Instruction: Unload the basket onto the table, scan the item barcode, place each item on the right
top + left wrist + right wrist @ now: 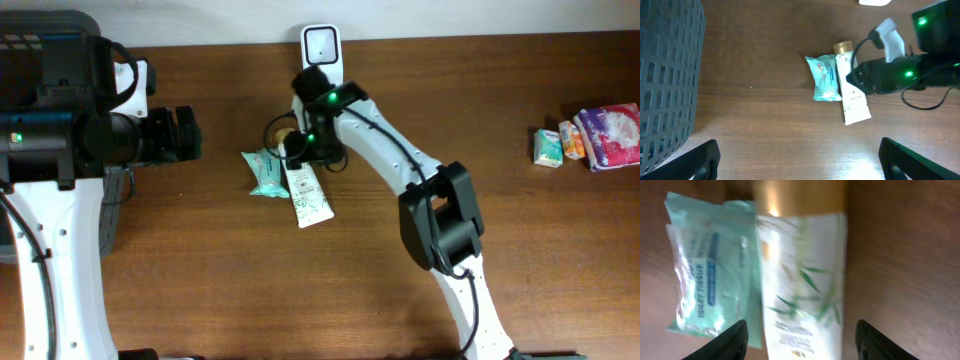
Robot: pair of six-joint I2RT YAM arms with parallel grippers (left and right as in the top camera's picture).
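Hovering over the white tube (802, 280), the right gripper (807, 340) is seen with jaws spread, nothing gripped. The tube lies flat on the table (200, 290), touching the tissue pack (710, 265). Risk: one finger is placed above the pack, so both could be pinched together. Left gripper (802, 160) is held wide, empty.

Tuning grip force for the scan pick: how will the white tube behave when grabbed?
The tube lies flat with a wide, flattened tail, so it probably won't roll and likely squashes when squeezed. Its shiny skin may be slippery. The gold cap looks rigid, probably the heavier end, so the tube may droop if held by the tail.
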